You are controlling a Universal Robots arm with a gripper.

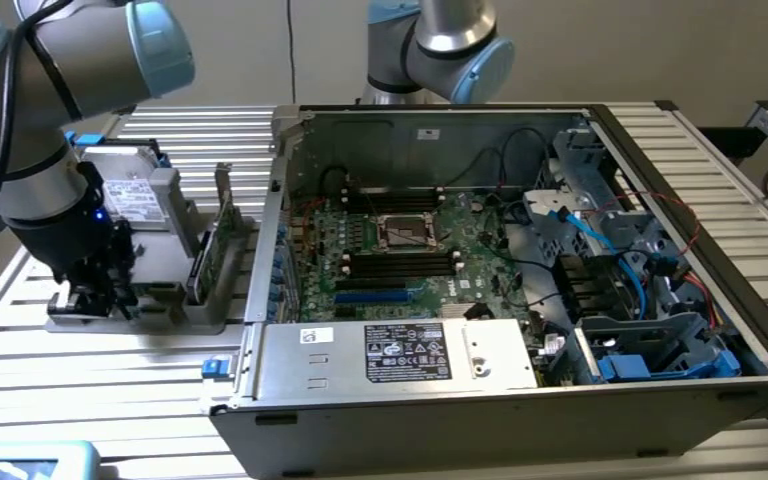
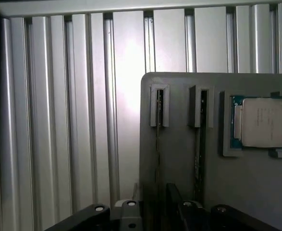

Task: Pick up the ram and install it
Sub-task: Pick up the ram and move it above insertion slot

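**Exterior and wrist views of the pick.** At the exterior view's left the gripper point(image 1: 91, 298) stands lowered onto the grey parts holder point(image 1: 157, 312), which rests on the slatted aluminium table point(image 1: 91, 400). Behind the gripper the holder carries the silver hard drive point(image 1: 137, 195), and toward the exterior view's right an upright green expansion card point(image 1: 208, 262). Further right lies the open computer case point(image 1: 357, 415), its motherboard point(image 1: 458, 235) exposed, with dark memory slots point(image 1: 398, 268) on either side of the processor socket point(image 1: 408, 232). In the wrist view the ram point(image 2: 157, 144) stands on edge in one narrow slot of the holder. A second stick point(image 2: 200, 144) stands in the neighbouring slot, and a processor point(image 2: 263, 122) lies in a recess beyond. The step in hand is judged to be the grasp of the ram. It is done well if the gripper is centred over the thin upper edge and square to the board's length, so that pressure falls on the flat faces and not on a corner — and if it keeps clear of the neighbouring stick. A grip taken askew could bind the board in its guides. The gripper sits over the middle of the ram, aligned with that slot and not the second. It is still apart around the board, not yet clamped on it — whether it touches the stick cannot be told.
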